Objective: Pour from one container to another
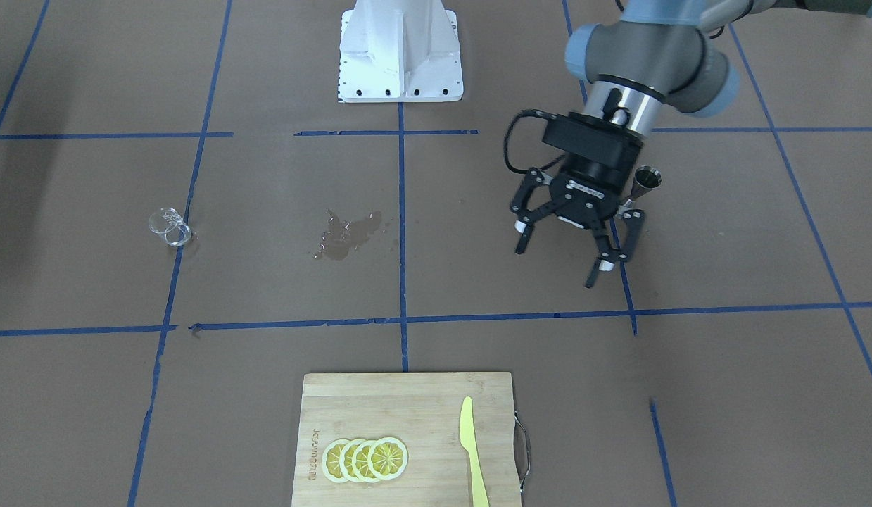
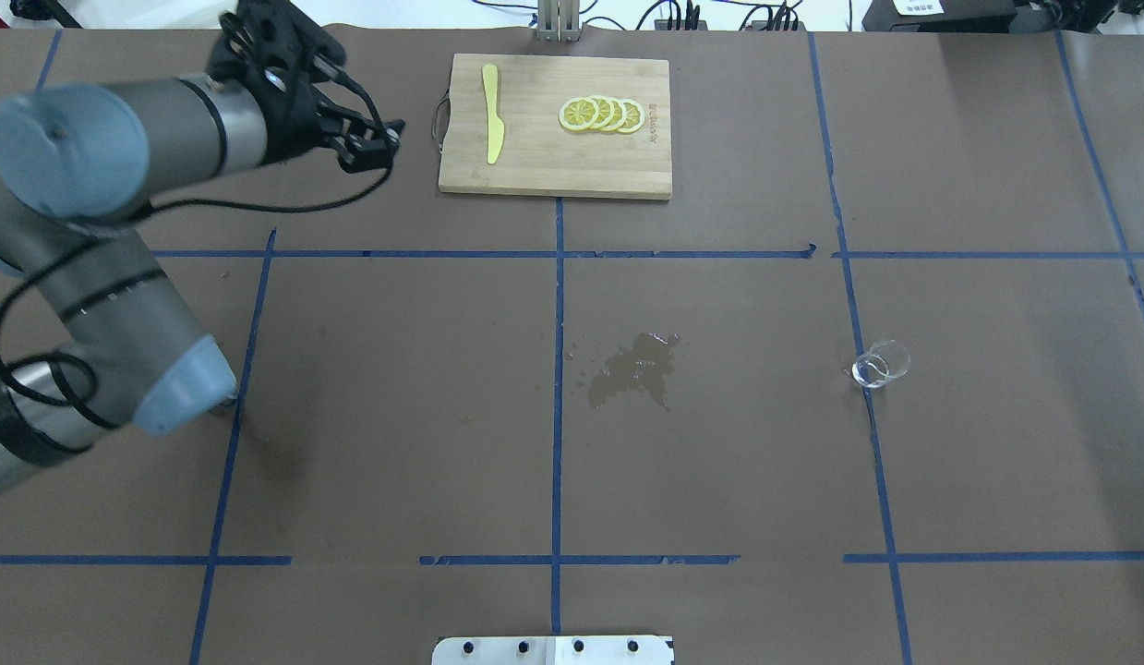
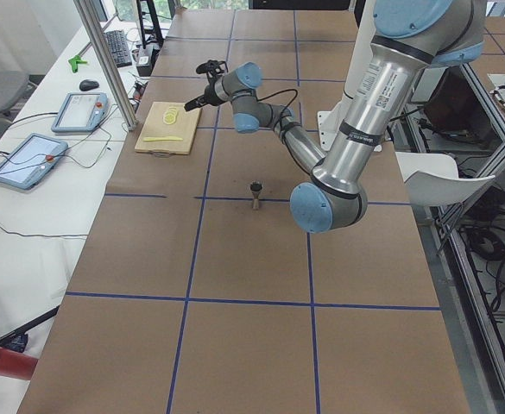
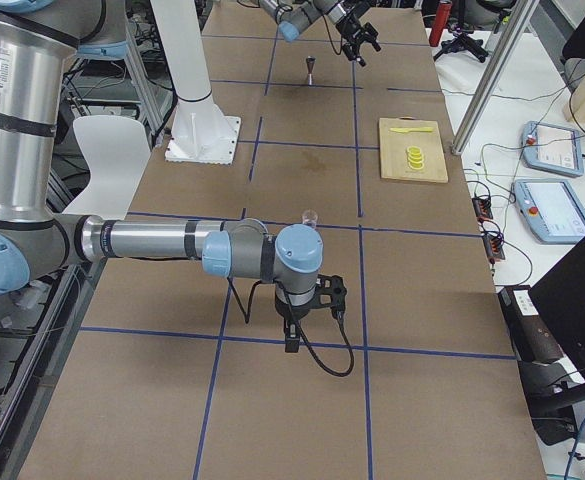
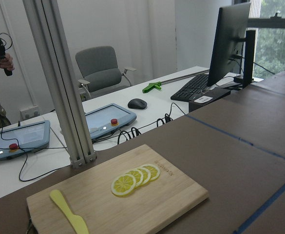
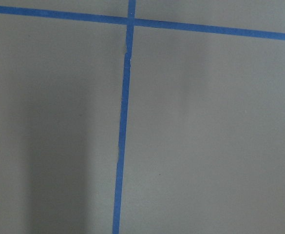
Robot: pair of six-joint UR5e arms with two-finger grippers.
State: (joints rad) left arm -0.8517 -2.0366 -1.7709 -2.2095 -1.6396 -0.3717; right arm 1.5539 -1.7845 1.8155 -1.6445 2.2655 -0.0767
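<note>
Brown paper bench gridded with blue tape, with a wet spill seen near the middle. The glass cup is parked well off to the robot's right of the spill, and the steel jigger is stood upright well off to its left. The left pincer is held in the air on the jigger's side, spread wide, nothing gripped. The right pincer is pointed down past the cup (spread wide). A cutting board with lemon slices is set beyond the spill from the robot's base.
</note>
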